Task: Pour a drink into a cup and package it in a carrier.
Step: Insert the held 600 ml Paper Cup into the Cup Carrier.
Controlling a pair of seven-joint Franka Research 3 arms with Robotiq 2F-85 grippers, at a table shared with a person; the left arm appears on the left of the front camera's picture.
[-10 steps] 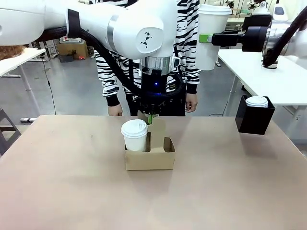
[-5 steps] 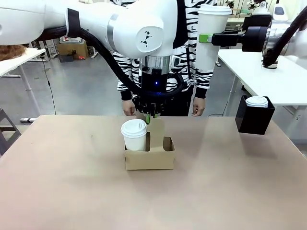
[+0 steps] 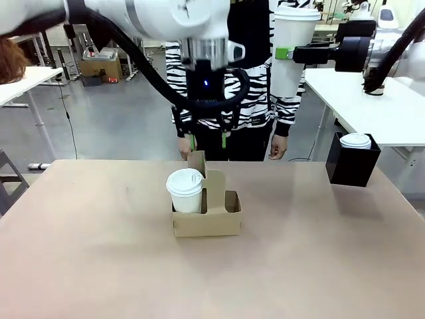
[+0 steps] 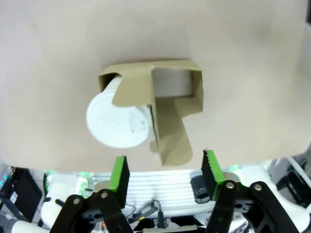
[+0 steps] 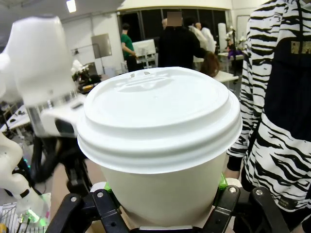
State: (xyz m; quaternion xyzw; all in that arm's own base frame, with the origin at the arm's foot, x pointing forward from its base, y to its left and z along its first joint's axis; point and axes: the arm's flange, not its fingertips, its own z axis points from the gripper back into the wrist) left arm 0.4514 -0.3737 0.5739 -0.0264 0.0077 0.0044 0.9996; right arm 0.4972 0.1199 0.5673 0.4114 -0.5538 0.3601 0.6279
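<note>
1. Left pincer (image 3: 208, 141): released, jaws apart, nothing between the green pads. It hangs above the beige table (image 3: 99, 252)
2. Small brown boxy cardboard carrier (image 3: 222, 222): directly below the left pincer, with its upright centre handle (image 3: 214, 183) under the gap between the jaws
3. White lidded paper cup (image 3: 186, 193): seated in 1 carrier slot, below the left pincer and offset toward the robot's left. The other slot is empty
4. Right pincer (image 3: 287, 53): clenched on a large white lidded paper cup (image 3: 290, 33), higher than the left pincer and well apart from it, on the robot's right
5. Handling, judged: the carrier is light, thin and flexible. Loaded on 1 side, it will likely tilt. Take hold high on the centre handle, across its flat faces. The seated cup's wall is soft, so squeeze gently below the lid
</note>
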